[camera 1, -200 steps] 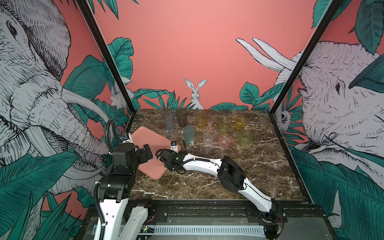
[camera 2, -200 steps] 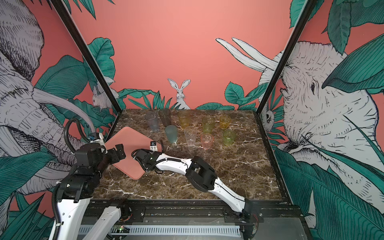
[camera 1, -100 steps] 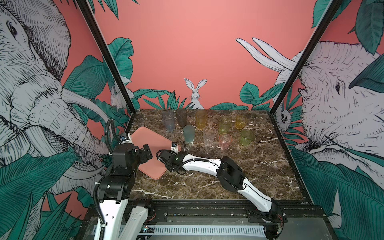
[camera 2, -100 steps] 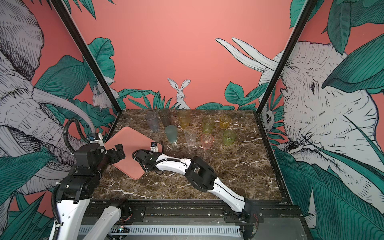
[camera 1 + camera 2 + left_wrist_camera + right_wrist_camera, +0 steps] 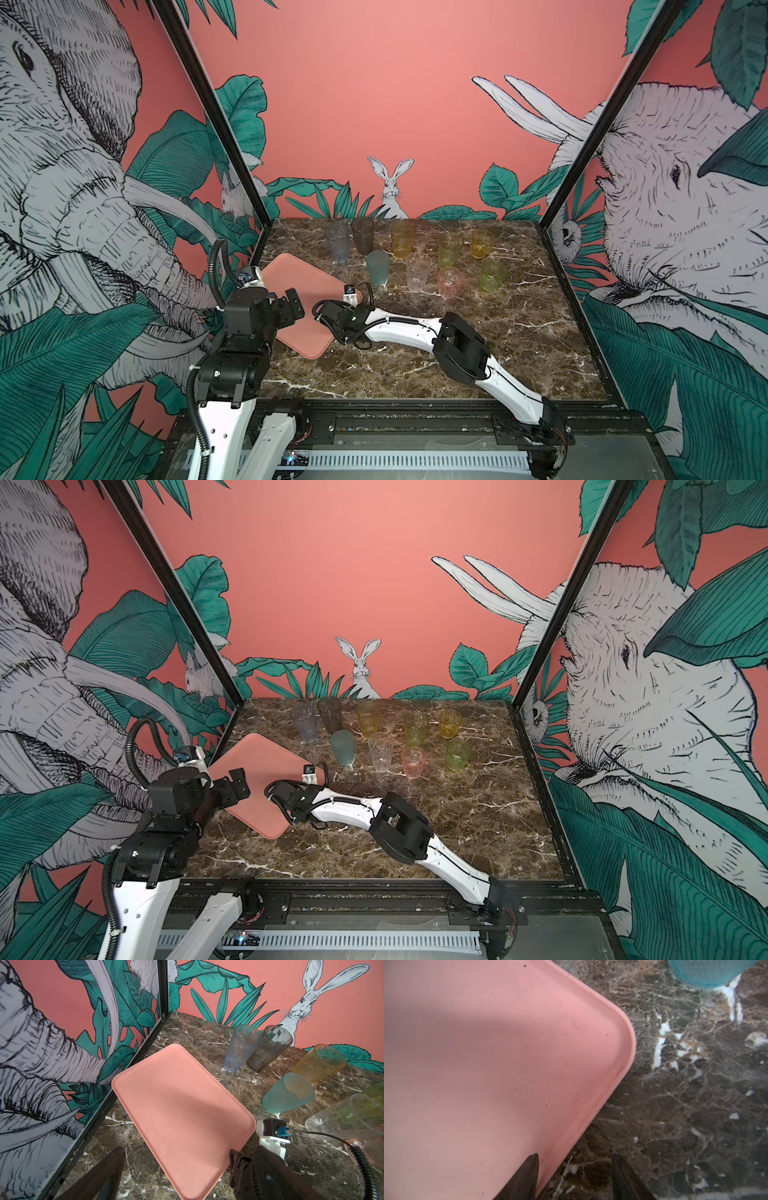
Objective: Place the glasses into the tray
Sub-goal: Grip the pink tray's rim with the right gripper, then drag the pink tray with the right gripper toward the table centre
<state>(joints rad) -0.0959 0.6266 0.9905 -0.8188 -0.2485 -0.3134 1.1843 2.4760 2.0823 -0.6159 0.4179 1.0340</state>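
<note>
The right gripper (image 5: 574, 1160) is straddling the rim of the salmon-pink tray (image 5: 488, 1053) near a corner. Its jaws are partly open and holding nothing, one finger over the tray and one over the marble tabletop (image 5: 675, 1105). Its arm is reaching low across the table. The left gripper (image 5: 292, 306) is hovering wide open and empty at the tray's other side. Nine tumblers (image 5: 417, 271) are standing beyond the jaws.

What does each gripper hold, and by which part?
Nothing yet. The right gripper straddles the tray rim, jaws apart; the left gripper is open.

Near right of the table (image 5: 519, 332) lies open; glasses (image 5: 417, 272) crowd the far strip; tray (image 5: 291, 274) and right arm (image 5: 399, 332) block the left.
</note>
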